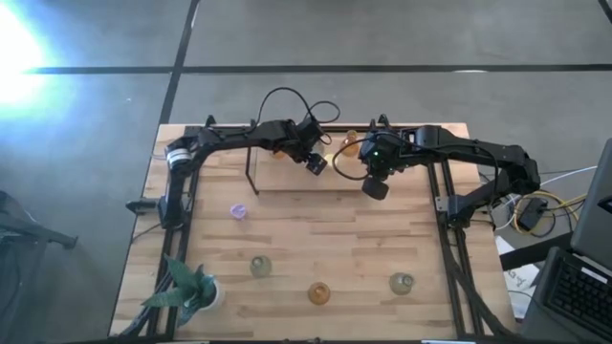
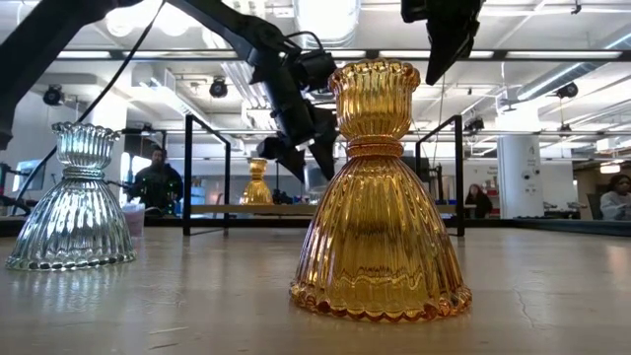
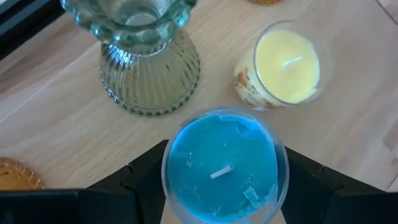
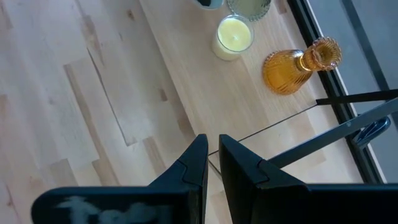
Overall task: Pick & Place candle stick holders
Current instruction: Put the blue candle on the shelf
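Left wrist view: the left gripper (image 3: 221,186) pinches the blue candle holder (image 3: 222,167) at the table's far edge, beside a yellow one (image 3: 283,65); slippery, breakable glass, best held round its sides; right gripper (image 4: 212,162) pressed together, empty

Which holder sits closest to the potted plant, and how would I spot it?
Find the leafy plant at the wooden table's near left corner. The grey-green glass holder stands beside it, first in the front row. Its neighbour is amber, and the purple one sits farther back.
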You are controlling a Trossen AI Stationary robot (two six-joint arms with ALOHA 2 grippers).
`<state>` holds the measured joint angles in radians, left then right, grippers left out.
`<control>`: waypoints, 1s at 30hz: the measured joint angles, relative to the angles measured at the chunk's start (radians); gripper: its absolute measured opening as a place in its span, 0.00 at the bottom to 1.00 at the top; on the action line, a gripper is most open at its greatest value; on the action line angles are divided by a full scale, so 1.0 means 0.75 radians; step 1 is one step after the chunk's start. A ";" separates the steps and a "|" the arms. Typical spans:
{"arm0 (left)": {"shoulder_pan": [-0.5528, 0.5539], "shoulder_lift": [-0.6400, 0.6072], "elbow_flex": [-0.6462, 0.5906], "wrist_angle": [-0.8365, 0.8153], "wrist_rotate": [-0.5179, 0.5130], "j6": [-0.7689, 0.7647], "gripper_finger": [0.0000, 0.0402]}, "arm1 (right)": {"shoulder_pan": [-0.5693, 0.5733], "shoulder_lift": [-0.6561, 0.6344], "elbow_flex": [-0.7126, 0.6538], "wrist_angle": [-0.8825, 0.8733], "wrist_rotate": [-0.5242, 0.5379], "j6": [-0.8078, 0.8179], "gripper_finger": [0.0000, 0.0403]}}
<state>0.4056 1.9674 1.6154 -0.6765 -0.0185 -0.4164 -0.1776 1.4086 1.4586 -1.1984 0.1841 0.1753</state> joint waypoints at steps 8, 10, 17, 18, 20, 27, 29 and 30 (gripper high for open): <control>-0.002 0.043 -0.001 0.031 -0.013 -0.041 0.60 | 0.000 -0.001 0.000 0.000 0.000 -0.004 0.08; -0.002 0.053 -0.001 0.046 -0.013 -0.042 0.60 | 0.000 -0.001 0.000 0.000 0.000 -0.004 0.08; -0.002 0.071 -0.001 0.076 -0.013 -0.041 0.60 | 0.000 -0.001 0.000 0.001 0.000 -0.005 0.08; -0.002 0.071 -0.001 0.081 -0.013 -0.041 0.60 | 0.000 -0.001 0.000 0.001 0.000 -0.005 0.08; -0.002 0.071 -0.001 0.090 -0.014 -0.038 0.60 | 0.000 -0.002 0.000 0.001 0.000 -0.005 0.08; -0.002 0.072 -0.001 0.089 -0.030 -0.007 0.60 | 0.001 -0.002 0.000 0.002 0.000 -0.003 0.08; -0.002 0.072 -0.001 0.088 -0.030 -0.005 0.60 | 0.001 -0.002 0.000 0.002 0.000 -0.003 0.08; -0.002 0.072 -0.001 0.088 -0.030 -0.005 0.60 | 0.001 -0.002 0.000 0.002 0.000 -0.003 0.08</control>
<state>0.4038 2.0212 1.6150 -0.6102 -0.0410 -0.4202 -0.1769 1.4071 1.4586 -1.1973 0.1841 0.1730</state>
